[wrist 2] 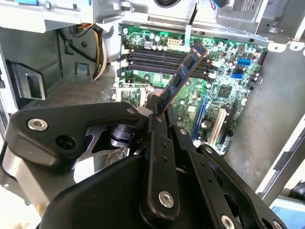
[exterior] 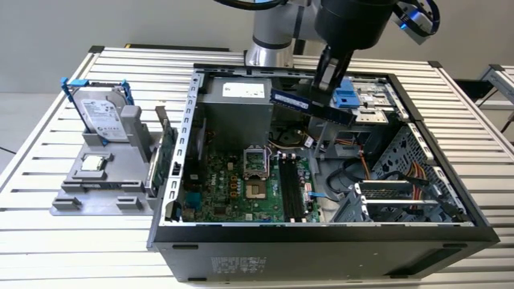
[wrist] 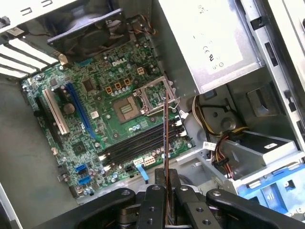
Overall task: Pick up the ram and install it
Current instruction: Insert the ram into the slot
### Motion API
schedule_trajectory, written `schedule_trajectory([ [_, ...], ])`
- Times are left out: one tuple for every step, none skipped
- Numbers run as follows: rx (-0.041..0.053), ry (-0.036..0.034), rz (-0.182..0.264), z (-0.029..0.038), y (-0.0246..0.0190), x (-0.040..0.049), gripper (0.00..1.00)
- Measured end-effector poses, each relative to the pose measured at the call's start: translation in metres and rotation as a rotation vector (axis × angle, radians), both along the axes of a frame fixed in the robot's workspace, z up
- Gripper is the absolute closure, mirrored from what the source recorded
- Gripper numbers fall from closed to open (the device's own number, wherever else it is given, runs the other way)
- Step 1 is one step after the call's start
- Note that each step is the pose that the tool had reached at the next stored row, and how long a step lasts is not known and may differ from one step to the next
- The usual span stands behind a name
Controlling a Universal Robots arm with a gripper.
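My gripper (exterior: 328,90) hangs over the open computer case (exterior: 173,238), shut on the ram (exterior: 309,106), a slim dark strip with a blue label that is held tilted above the case's middle. In the second wrist view the ram (wrist 2: 183,74) sticks out from between the fingers (wrist 2: 155,121) toward the black memory slots (wrist 2: 162,57) on the green motherboard. In the first wrist view the ram (wrist: 165,138) is edge-on, a thin line crossing over the memory slots (wrist: 136,145) beside the CPU socket (wrist: 128,109). In the exterior view the memory slots (exterior: 291,189) lie well below the ram.
A grey stand (exterior: 100,192) at the exterior view's left holds a silver hard drive (exterior: 105,117) and a small chip (exterior: 95,161). A green board (exterior: 165,158) stands upright by the case wall. Inside the case are the power supply (exterior: 235,108), cables (exterior: 365,162) and a drive cage (exterior: 401,192).
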State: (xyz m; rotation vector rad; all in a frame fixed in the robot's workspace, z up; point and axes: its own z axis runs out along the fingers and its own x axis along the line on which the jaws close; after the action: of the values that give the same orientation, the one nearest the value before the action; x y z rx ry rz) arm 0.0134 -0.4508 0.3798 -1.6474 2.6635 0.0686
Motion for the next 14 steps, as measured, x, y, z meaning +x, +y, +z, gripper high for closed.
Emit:
schedule_trajectory([
  [0.0, 0.0, -0.01, 0.0, 0.0, 0.0, 1.0],
  [0.0, 0.0, -0.022, 0.0, 0.0, 0.0, 1.0],
  [0.0, 0.0, -0.032, 0.0, 0.0, 0.0, 1.0],
  [0.0, 0.0, -0.042, 0.0, 0.0, 0.0, 1.0],
  [0.0, 0.0, -0.053, -0.0001, 0.0, 0.0, 1.0],
  [0.0, 0.0, -0.063, -0.0001, 0.0, 0.0, 1.0],
  [0.0, 0.0, -0.073, -0.0001, 0.0, 0.0, 1.0],
  [0.0, 0.0, -0.084, -0.0001, 0.0, 0.0, 1.0],
  [-0.0001, 0.0001, -0.095, -0.0001, 0.0, 0.0, 1.0],
  [-0.0001, 0.0, -0.105, -0.0001, 0.0, 0.0, 1.0],
  [0.0, 0.0, -0.116, -0.0002, 0.0, 0.0, 1.0],
  [0.0, 0.0, -0.126, -0.0002, 0.0, 0.0, 1.0],
  [0.0, 0.0, -0.137, -0.0002, 0.0, 0.0, 1.0],
  [0.0001, 0.0, -0.147, -0.0002, 0.0, 0.0, 1.0],
])
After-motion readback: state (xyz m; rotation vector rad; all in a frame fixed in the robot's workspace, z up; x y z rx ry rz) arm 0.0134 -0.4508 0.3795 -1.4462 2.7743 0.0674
